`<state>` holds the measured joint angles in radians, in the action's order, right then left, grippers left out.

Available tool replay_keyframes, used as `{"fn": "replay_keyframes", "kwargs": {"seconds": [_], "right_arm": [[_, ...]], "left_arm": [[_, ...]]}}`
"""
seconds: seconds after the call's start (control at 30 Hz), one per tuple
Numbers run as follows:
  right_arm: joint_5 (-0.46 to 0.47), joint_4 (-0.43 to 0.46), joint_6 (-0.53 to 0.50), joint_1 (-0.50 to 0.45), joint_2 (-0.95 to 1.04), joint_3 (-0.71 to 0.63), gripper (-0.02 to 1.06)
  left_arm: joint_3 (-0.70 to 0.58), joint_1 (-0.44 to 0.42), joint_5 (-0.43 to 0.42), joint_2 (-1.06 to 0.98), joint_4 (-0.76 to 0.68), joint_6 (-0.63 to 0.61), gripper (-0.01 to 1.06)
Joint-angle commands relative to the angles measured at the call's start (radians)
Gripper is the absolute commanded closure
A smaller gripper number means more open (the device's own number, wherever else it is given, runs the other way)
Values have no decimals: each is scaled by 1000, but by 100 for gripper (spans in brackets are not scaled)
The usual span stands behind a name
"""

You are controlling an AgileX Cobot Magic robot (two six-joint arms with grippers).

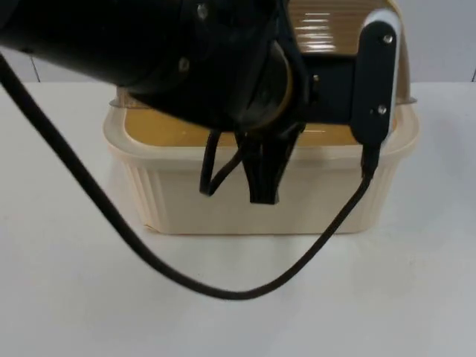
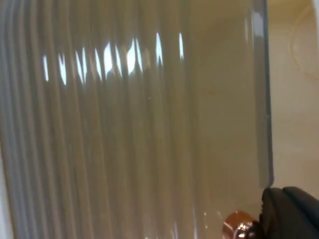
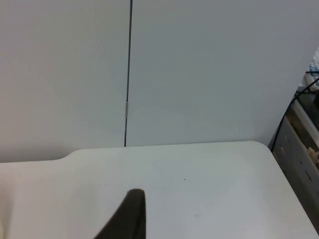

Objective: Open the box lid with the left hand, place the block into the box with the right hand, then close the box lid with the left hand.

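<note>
Right now the cream plastic box [image 1: 260, 201] sits mid-table, its ribbed clear lid [image 2: 129, 129] tipped up. It looks light, stiff and slippery; grab its edge. Left gripper [image 1: 262, 167] hangs over it; I cannot tell its grip.

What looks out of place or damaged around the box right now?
Nothing looks spilled or broken. The cream box sits square on the table, its ribbed translucent lid raised behind the left arm. The left gripper is right against the lid. The right gripper waits over bare table by the wall.
</note>
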<state>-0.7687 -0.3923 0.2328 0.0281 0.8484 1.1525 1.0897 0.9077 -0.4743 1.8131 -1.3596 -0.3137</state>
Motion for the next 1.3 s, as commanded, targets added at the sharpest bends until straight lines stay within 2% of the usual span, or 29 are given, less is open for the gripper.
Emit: {"fn": "replay_keyframes", "kwargs": {"seconds": [0.0, 0.13, 0.23, 0.37, 0.47, 0.67, 0.93, 1.03, 1.27], "right_arm": [[-5, 1, 3, 4, -6, 4, -1], [-5, 1, 3, 4, -6, 4, -1], [-5, 1, 3, 4, -6, 4, -1], [-3, 1, 3, 4, -6, 4, -1], [-1, 1, 3, 4, -6, 4, -1], [3, -1, 3, 4, -6, 4, -1], [3, -6, 3, 4, -6, 4, -1], [3, -6, 3, 4, -6, 4, -1], [3, -6, 3, 4, -6, 4, -1]], "left_arm": [[31, -12, 45, -10, 92, 100, 105], [53, -40, 62, -10, 225, 238, 105], [63, -62, 62, -10, 268, 285, 105], [112, -114, 49, -10, 475, 446, 105], [152, -138, 33, -10, 554, 492, 105], [222, -154, -21, -10, 567, 492, 105], [241, -156, 5, -8, 521, 492, 105], [241, -188, 39, -8, 523, 492, 105], [251, -255, 47, -8, 523, 480, 105]]}}
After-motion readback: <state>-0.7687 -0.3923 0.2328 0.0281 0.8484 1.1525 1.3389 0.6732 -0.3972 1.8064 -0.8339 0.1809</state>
